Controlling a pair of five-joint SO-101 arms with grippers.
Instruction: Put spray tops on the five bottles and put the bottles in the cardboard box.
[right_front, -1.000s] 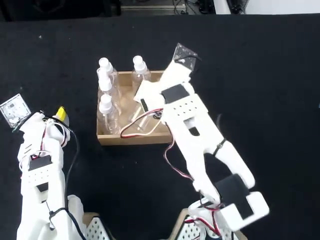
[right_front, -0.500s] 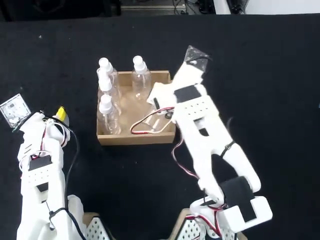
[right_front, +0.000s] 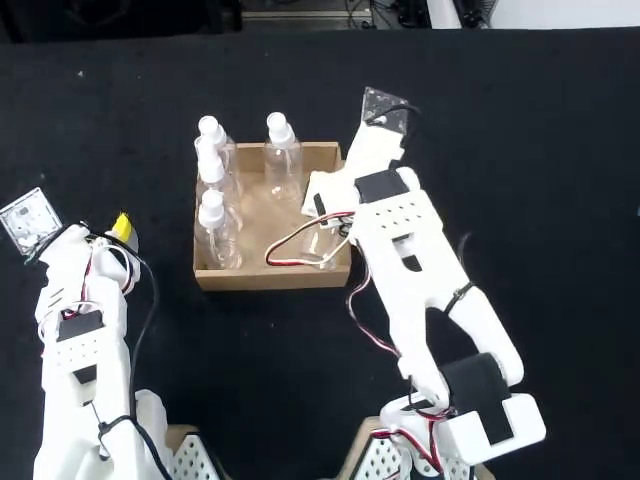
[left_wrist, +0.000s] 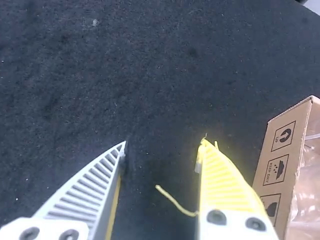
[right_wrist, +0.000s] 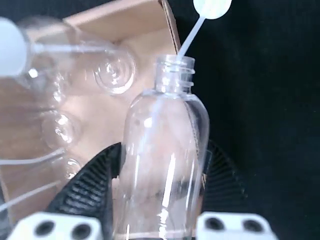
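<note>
Clear plastic is what the right gripper (right_wrist: 164, 155) pinches: the fifth bottle (right_wrist: 165, 110), clamped round its body between the black jaws and held at the right-hand wall of the cardboard box (right_front: 260, 278). Its spray top (right_wrist: 212, 7) is not seated; the dip tube runs into the open neck while the white head stands off above it. Four capped bottles (right_front: 213, 215) stand upright inside the box, three along the left wall and one at the far side. The left gripper (left_wrist: 162, 150) hangs spread and empty over the black tabletop (left_wrist: 100, 60), just beside the box. The step in hand looks like the last capping: the head probably needs pressing down and twisting onto the neck, likely with the free gripper's help, before the bottle joins the others.
</note>
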